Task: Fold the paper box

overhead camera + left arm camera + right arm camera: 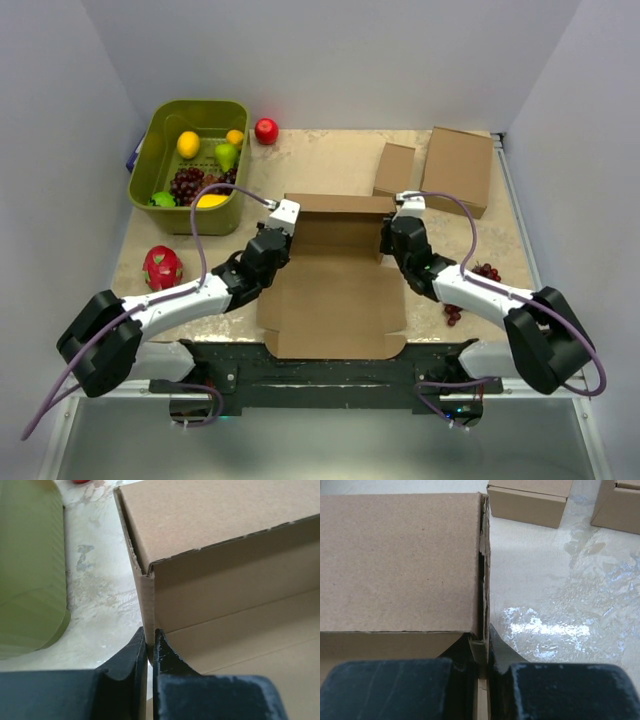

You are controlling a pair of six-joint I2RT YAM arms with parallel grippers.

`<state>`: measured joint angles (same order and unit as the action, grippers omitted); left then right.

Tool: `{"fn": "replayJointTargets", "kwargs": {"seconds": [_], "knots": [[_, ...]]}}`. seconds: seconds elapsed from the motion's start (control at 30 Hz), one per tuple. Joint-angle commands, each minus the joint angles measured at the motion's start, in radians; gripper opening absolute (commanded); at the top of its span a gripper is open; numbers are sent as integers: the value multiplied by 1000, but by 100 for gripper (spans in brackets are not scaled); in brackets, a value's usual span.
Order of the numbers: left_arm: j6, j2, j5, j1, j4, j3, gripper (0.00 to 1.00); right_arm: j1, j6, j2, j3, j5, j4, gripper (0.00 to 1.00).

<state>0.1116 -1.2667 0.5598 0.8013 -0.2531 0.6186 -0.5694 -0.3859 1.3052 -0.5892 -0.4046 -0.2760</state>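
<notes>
Paper box [335, 290] sits right of green basket [170, 218], slightly nearer arms; side walls raised, rear panel standing, front panel flat. Left gripper [150, 639] clamped narrow on box wall nearest basket. Right gripper [481, 641] pinching box wall farthest from basket.

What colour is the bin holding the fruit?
The bin is olive green, best seen in the top external view.

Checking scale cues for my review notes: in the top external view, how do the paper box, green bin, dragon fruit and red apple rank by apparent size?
Largest to smallest: paper box, green bin, dragon fruit, red apple.
</notes>
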Motion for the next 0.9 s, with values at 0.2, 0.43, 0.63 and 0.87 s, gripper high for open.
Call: {"fn": "replayJointTargets", "kwargs": {"seconds": [0.2, 0.43, 0.63, 0.87], "knots": [[-4, -7, 54, 1, -66, 47, 0, -6, -39, 66, -115, -164, 118, 0], [-10, 24, 77, 1, -46, 58, 0, -7, -48, 141, -190, -246, 205, 0], [-20, 33, 86, 3, -31, 69, 0, -7, -50, 172, -224, -281, 242, 0], [-3, 27, 35, 1, -25, 67, 0, -7, -64, 166, -236, -180, 232, 0]]}}
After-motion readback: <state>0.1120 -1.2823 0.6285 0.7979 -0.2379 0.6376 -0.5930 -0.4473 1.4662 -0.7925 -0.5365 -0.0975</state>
